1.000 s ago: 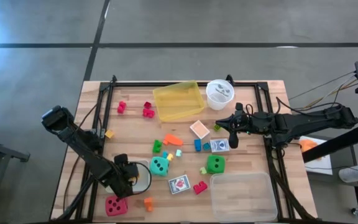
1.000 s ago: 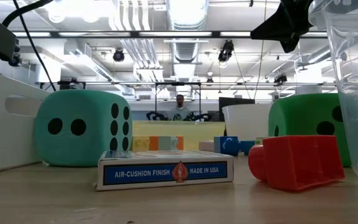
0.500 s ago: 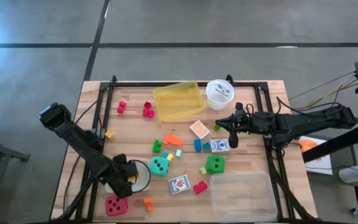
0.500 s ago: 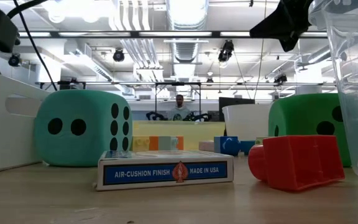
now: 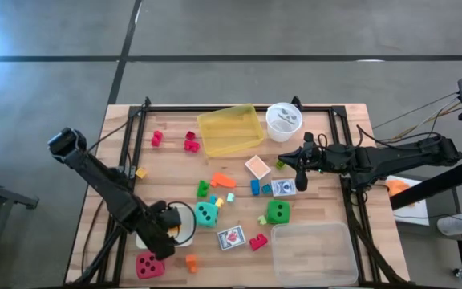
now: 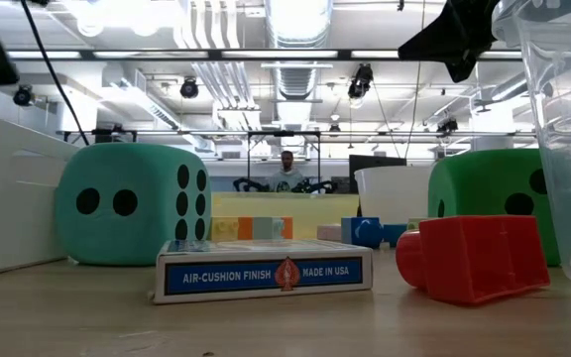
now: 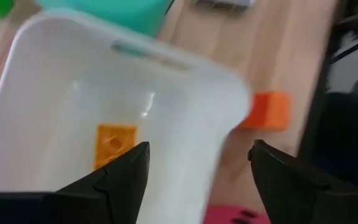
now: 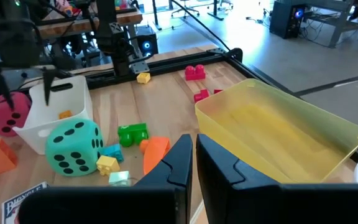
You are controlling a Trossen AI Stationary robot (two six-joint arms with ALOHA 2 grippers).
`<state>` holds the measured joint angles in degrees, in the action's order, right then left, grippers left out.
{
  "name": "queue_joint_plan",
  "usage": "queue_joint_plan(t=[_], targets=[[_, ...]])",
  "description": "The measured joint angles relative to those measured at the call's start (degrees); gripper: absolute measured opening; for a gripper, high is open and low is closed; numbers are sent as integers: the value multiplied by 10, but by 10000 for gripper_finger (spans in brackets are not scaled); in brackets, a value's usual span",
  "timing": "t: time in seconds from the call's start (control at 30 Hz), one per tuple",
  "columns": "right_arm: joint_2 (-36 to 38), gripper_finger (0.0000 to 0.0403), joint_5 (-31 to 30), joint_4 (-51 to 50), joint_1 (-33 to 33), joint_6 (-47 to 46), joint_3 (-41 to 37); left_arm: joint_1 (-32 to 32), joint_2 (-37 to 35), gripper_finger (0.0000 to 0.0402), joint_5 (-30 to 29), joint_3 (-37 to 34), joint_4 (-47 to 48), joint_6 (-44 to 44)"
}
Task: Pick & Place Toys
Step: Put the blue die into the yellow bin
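High view: left gripper [image 5: 169, 234], fingers spread, hovers over the white tray [image 5: 184, 215] beside the teal die [image 5: 206, 213]; right gripper [image 5: 301, 184], fingers pressed together, hangs near a card pack [image 5: 283, 188] mid-worktop. Left wrist view: an orange block [image 7: 115, 144] lies inside the tray.

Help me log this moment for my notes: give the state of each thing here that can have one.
left gripper: open, over the white tray.
right gripper: shut, empty, hovering mid-table.
white tray: upright, one orange block inside.
yellow tray: upright, empty.
clear tray: upright, empty.
teal die: beside the white tray.
card pack: lying flat, closed.
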<state>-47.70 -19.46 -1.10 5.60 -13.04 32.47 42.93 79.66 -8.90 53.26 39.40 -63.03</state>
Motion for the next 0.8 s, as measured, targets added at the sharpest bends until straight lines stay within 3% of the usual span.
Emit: queue_joint_plan(t=[0.17, 0.37, 0.6, 0.8], targets=[[0, 20, 0, 0, 0, 0, 0, -30, 0, 269, -8, 40, 0, 14], [0, 20, 0, 0, 0, 0, 0, -111, 0, 269, -4, 61, -5, 93], [0, 20, 0, 0, 0, 2, 0, -235, 0, 270, 86, 60, -8, 199], [0, 20, 0, 1, 0, 2, 0, -306, 0, 270, 111, 60, -8, 274]])
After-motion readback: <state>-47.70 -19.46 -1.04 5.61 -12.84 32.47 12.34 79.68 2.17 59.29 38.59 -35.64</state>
